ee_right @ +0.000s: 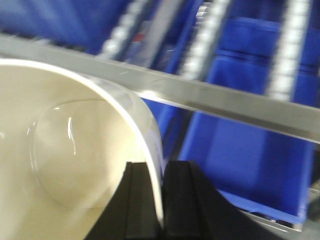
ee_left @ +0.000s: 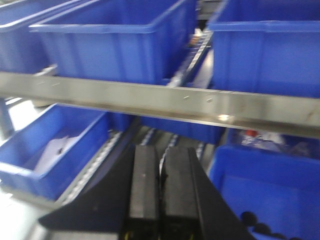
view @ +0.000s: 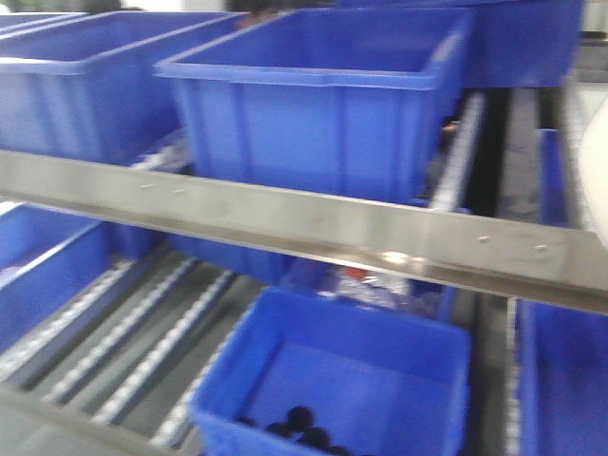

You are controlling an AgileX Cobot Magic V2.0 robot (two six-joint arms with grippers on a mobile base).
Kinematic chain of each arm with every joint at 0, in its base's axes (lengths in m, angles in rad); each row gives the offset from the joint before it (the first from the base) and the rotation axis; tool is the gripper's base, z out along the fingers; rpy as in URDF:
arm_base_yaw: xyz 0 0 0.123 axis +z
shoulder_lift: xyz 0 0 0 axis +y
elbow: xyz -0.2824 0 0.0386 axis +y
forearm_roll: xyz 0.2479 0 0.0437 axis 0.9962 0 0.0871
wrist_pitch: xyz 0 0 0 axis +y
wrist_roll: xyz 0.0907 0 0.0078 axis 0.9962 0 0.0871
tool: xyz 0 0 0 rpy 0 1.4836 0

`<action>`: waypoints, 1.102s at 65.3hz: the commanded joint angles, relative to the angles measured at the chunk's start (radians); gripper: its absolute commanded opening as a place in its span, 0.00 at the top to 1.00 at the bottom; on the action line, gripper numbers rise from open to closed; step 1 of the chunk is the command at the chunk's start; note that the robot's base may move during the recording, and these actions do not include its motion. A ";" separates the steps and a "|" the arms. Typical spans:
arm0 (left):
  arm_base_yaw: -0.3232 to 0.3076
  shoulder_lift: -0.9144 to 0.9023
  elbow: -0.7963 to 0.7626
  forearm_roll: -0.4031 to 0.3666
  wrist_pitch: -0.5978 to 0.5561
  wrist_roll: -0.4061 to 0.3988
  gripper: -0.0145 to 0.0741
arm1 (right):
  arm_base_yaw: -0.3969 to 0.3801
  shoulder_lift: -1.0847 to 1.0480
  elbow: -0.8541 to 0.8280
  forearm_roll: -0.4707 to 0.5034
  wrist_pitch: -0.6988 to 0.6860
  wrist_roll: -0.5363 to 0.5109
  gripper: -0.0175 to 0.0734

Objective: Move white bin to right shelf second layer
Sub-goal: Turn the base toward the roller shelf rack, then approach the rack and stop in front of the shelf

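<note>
Right wrist view only: right gripper clamped on white bin rim. Left gripper pressed closed, empty. Front view: blue crates, steel front rail.

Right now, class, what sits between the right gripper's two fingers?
The white bin's wall, clamped between the right gripper's fingers; the right wrist view shows it.
</note>
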 commanded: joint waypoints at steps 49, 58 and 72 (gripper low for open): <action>-0.004 -0.016 0.037 -0.006 -0.085 -0.005 0.74 | -0.004 0.003 -0.031 0.000 -0.092 0.004 0.72; -0.004 -0.016 0.037 -0.006 -0.085 -0.005 0.74 | -0.004 0.003 -0.031 0.000 -0.092 0.004 0.72; -0.004 -0.016 0.037 -0.006 -0.085 -0.005 0.74 | -0.004 0.003 -0.031 0.000 -0.092 0.004 0.72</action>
